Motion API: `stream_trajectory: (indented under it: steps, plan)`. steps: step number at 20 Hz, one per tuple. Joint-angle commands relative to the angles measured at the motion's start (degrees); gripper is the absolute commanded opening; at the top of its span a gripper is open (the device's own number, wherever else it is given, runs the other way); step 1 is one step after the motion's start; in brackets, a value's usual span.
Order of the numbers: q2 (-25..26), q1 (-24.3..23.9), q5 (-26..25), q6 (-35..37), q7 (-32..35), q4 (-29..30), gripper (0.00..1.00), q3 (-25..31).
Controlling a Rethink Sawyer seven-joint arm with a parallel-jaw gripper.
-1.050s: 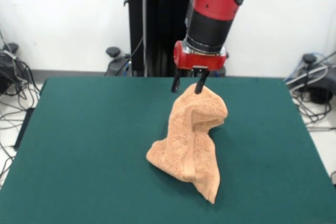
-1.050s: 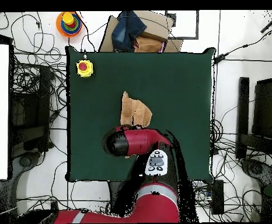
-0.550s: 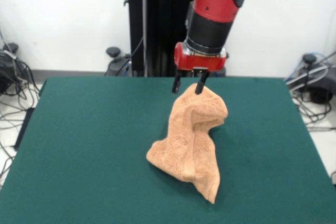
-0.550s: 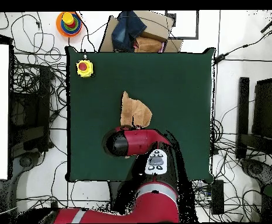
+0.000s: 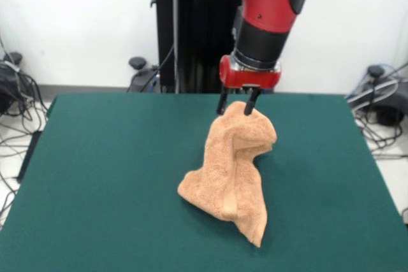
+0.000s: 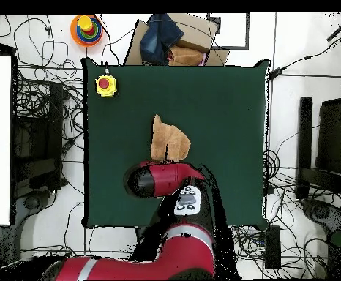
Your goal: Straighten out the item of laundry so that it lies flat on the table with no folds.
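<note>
The item of laundry, a light orange-tan terry towel, lies crumpled in a folded heap on the green table. Its far end is humped up and its near end tapers to a corner pointing at the front edge. My gripper hangs at the towel's far, top edge, open, with one black finger on each side of the peak. In the overhead view the towel shows near the middle of the table, and the red arm covers the gripper.
A yellow box with a red button sits at one table corner. Beyond the table edge are a cardboard box with dark cloth, a coloured ring toy and many floor cables.
In the front view the gripper has shifted a little to the right and slightly down, now straddling the towel's peak. The towel has kept its shape and place.
</note>
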Motion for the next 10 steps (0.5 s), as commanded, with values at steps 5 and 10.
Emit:
stream_trajectory:
  steps: [5,10]
  plan:
    - [7.55,3.16,3.31,-6.06,12.35,-3.65,1.0,1.83]
    - [7.48,3.03,3.64,-5.77,11.68,-4.07,1.0,1.38]
